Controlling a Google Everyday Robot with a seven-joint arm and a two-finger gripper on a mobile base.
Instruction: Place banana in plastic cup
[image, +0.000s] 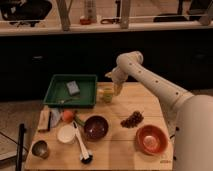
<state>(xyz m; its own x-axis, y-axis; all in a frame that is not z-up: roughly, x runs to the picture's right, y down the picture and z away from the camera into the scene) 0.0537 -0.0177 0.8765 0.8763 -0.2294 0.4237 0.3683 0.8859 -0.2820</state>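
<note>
The plastic cup (105, 94), small and yellowish-green, stands upright on the wooden table (120, 155), just right of the green tray. My gripper (117, 88) hangs close beside the cup's right rim, pointing down, at the end of the white arm that reaches in from the right. Its jaws are open. A pale yellow tint shows inside the cup, but I cannot make out the banana as a separate shape, either in the cup or at the gripper.
The green tray (54, 98) holds a grey block (73, 87). In front lie a dark bowl (95, 127), white bowl (66, 134), metal cup (40, 148), orange bowl (151, 139), dark grapes (132, 119), an orange fruit (68, 115) and a brush (82, 147).
</note>
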